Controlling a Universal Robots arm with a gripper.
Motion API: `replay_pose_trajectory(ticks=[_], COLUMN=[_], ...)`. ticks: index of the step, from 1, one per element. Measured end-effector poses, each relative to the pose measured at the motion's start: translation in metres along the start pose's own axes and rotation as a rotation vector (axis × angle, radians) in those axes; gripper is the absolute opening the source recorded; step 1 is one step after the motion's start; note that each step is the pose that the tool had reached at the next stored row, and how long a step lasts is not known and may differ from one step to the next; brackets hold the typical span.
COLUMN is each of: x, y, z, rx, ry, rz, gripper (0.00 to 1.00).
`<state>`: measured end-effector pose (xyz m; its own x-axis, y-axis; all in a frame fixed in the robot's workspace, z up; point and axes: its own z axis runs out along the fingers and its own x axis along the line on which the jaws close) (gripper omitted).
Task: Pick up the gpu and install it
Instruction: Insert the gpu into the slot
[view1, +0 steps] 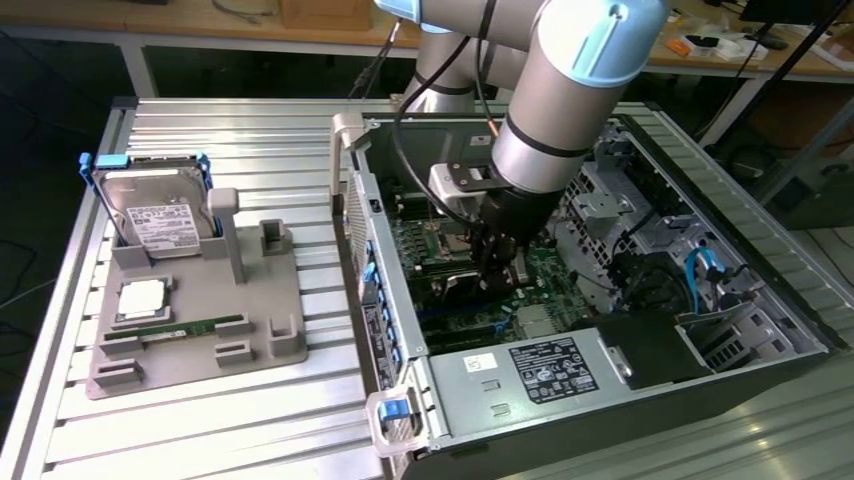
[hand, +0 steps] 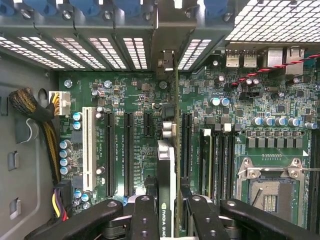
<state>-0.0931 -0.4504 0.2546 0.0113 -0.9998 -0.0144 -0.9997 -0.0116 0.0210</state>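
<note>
End effector (hand: 170, 216) narrow, clamped on gpu (hand: 167, 170); fingers (hand: 144, 215) press both faces, card held edge-on. Gpu sits inside open PC case (view1: 344, 170), over motherboard (hand: 125, 95), among the long black expansion slots (hand: 129, 150). Far end of card lines up w/ rear slot openings (hand: 135, 52). Can't tell if card edge is seated in a slot. Exterior view: arm (view1: 574, 90) angled down into case, end effector low over board. Grey holder (view1: 200, 345) on worktop (view1: 240, 430), at exterior view's left of case, carries hard drive (view1: 154, 215) upright and memory stick (view1: 187, 328) lying flat.
</note>
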Motion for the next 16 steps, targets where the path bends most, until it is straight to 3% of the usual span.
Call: replay_pose_trajectory(ticks=[16], x=[-0.0002], y=[0.0001], z=[-0.0056], rx=[0.0001], ry=[-0.0001], rz=[0.000], gripper=[0.27])
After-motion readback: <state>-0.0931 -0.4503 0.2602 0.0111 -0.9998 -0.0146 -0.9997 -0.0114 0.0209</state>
